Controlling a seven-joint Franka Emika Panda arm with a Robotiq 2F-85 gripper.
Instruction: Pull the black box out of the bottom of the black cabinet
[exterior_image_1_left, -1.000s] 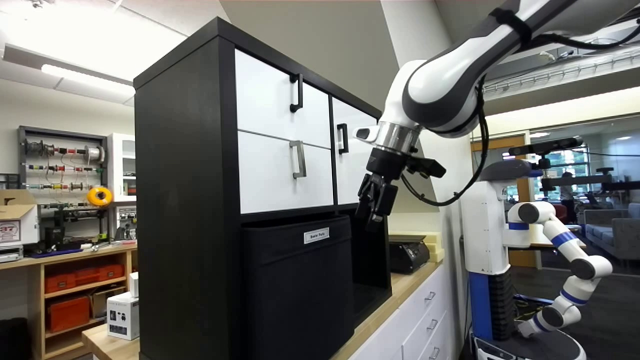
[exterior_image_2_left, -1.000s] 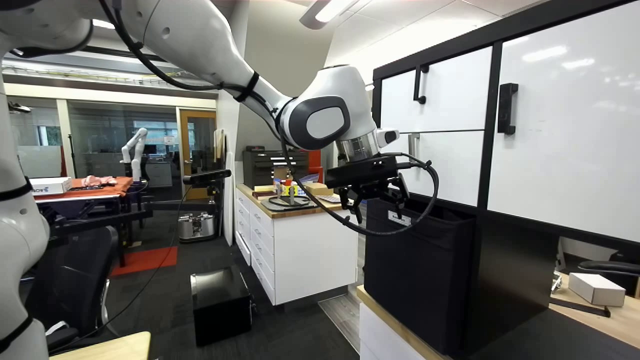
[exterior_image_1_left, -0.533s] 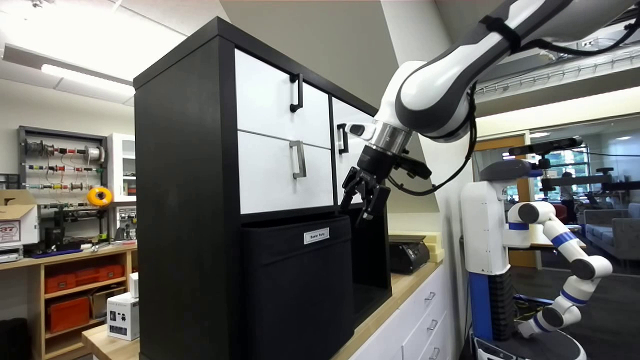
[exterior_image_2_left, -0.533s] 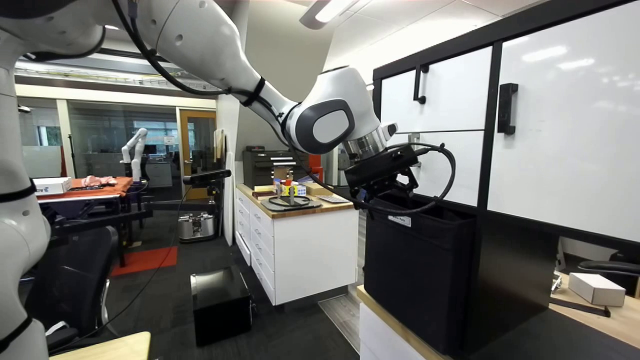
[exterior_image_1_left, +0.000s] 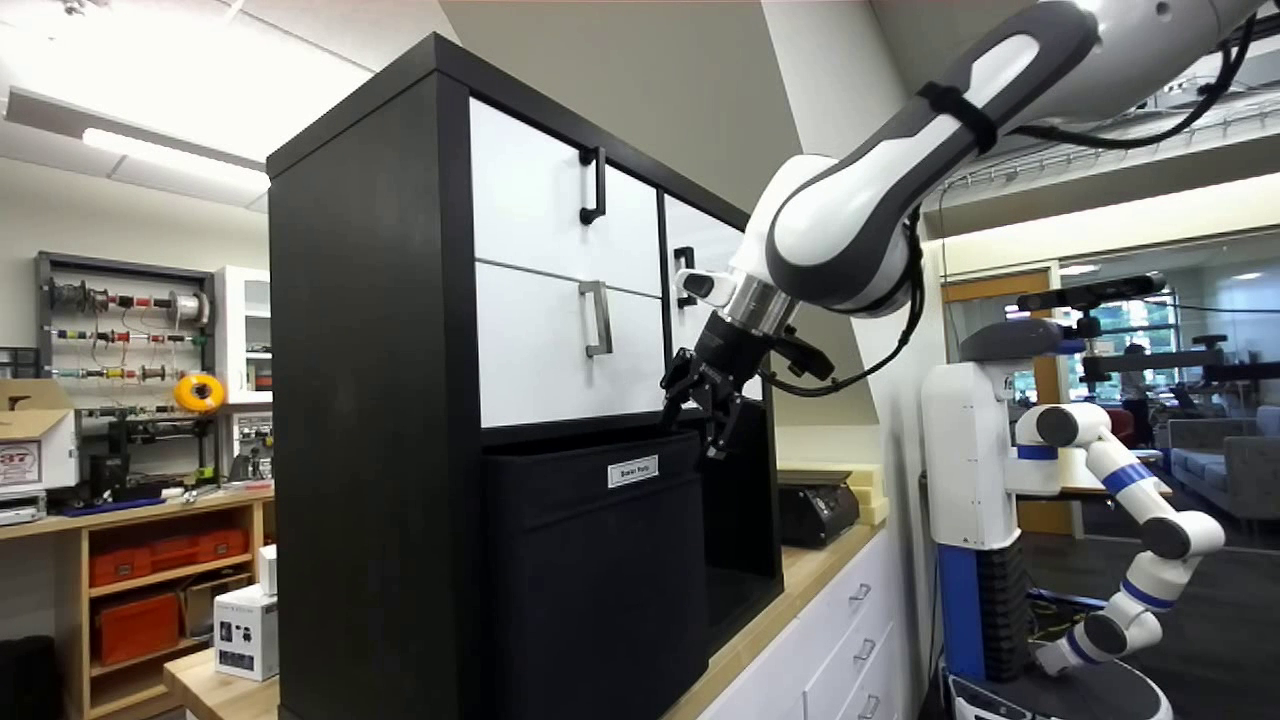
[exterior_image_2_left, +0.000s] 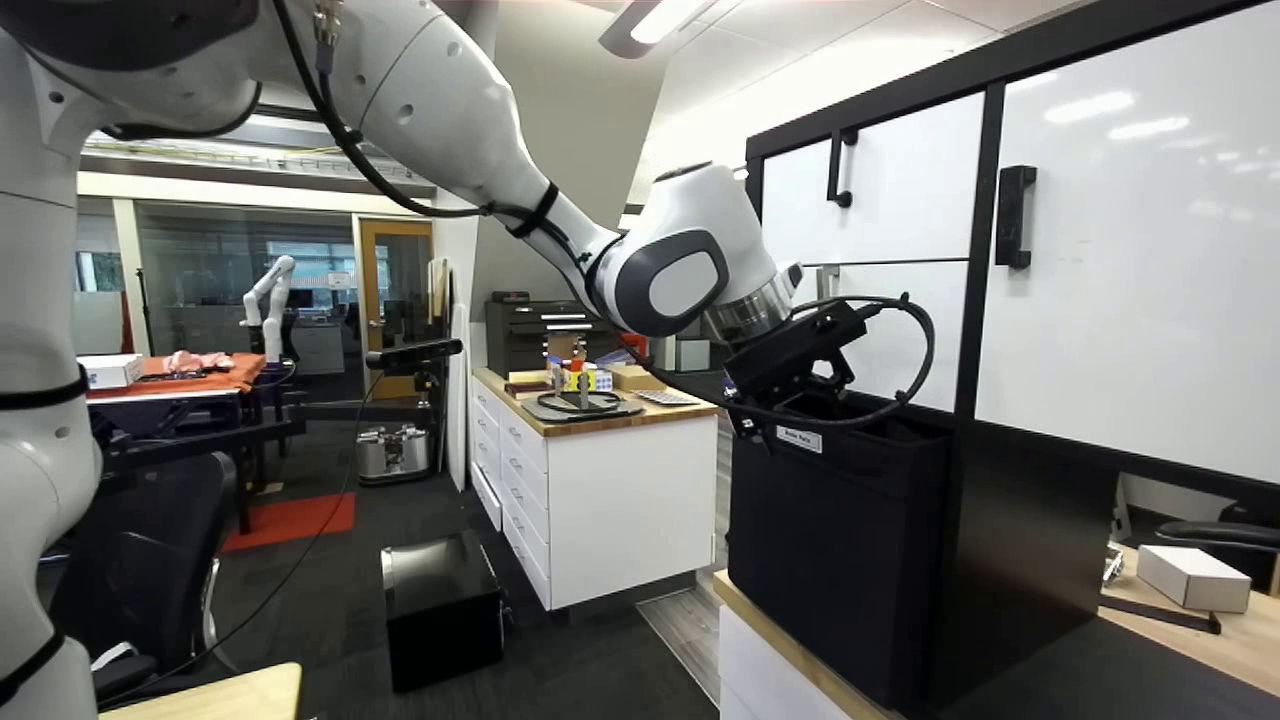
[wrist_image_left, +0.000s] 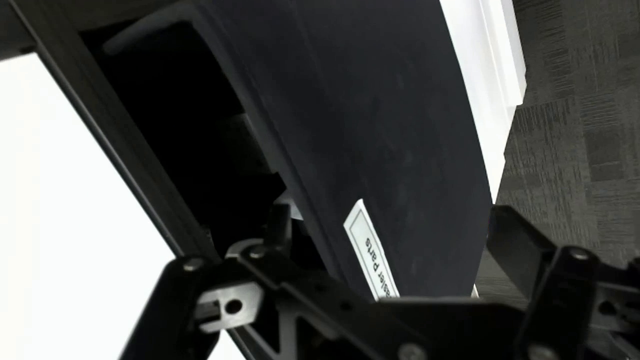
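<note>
Dark carpet (exterior_image_2_left: 590, 650) spreads well below the gripper (exterior_image_1_left: 692, 438), while a wooden counter (exterior_image_1_left: 815, 578), nearer beneath it, carries the black cabinet (exterior_image_1_left: 360, 380). Beyond the gripper in an exterior view stands a white robot (exterior_image_1_left: 975, 450), well apart. In both exterior views the arm (exterior_image_1_left: 895, 160) slopes down to the gripper from above. White drawers (exterior_image_1_left: 540, 370) line the cabinet's upper part, above the gripper's fingertips. Below those drawers, the black box (exterior_image_1_left: 600, 570) sits in the bottom opening, its front upright beneath the tilted gripper and its top edge right at the fingers. The jaws are spread wide. In the wrist view, one finger (wrist_image_left: 279, 227) shows over the mouth of the box and the opposite finger (wrist_image_left: 517, 240) out past its front, with the front edge and the white label (wrist_image_left: 371, 247) showing between them. Whether either finger touches the box, I cannot tell.
</note>
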